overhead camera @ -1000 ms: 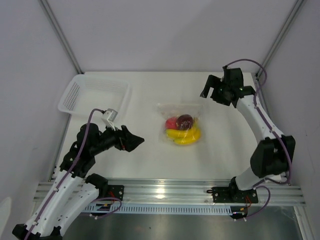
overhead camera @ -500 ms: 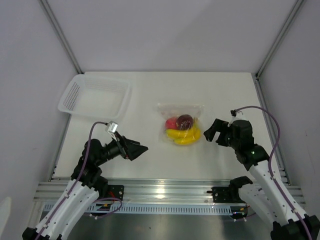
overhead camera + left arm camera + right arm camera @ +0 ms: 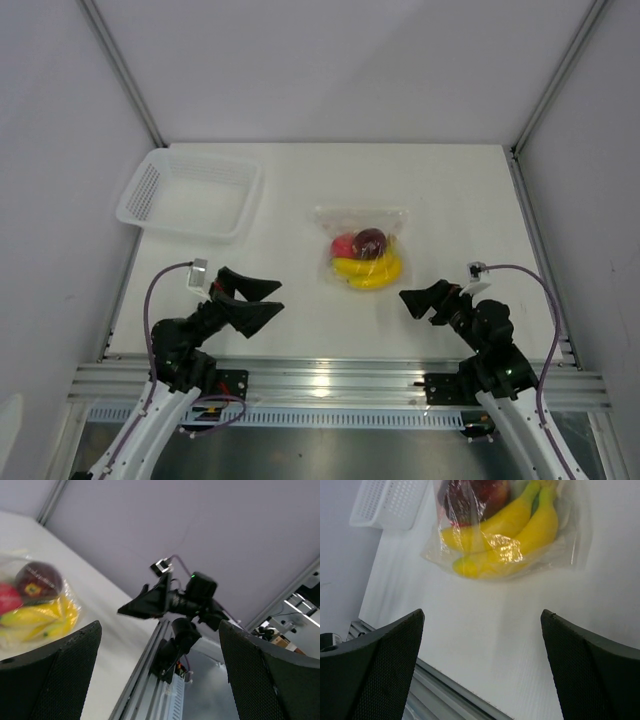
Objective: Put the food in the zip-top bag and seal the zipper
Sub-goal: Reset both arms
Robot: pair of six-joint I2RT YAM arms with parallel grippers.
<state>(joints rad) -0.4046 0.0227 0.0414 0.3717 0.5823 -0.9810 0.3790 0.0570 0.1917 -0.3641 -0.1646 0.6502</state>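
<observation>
the bag (image 3: 362,245) lies flat at the centre of the tabletop (image 3: 300,180). the bananas (image 3: 368,270) sit at its 6 o'clock end, with the apple (image 3: 343,246) and the dark fruit (image 3: 371,241) just behind them, all under the plastic. i can't make out a radish in any view. nothing sits loose on the tabletop, so the loading looks done.

your left gripper (image 3: 268,300) hangs at the bag's 8 o'clock and your right gripper (image 3: 412,298) at its 4 o'clock. both are near the front edge, apart from the bag, with fingers spread and nothing held.

the doubt is the zipper (image 3: 360,210), the faint strip along the bag's 12 o'clock edge. you can't tell from here whether it is pressed closed along its whole run. clear film on white hides a gap, so a half-sealed mouth could pass for finished.

if you go back in to seal it, several things could go wrong:
- the bag is light and slick, so one gripper pushing along the strip with nothing pinning the other end would probably slide the bag sideways and not close it.
- the round fruit bulges close behind the strip, so pressing there could roll it against the mouth and pop the seal open.
- reaching from 6 o'clock takes your fingers over the bananas, so a low approach could snag the crinkled film and drag the bag.
- the basket (image 3: 190,190) at 10 o'clock is well apart and shouldn't interfere.
</observation>
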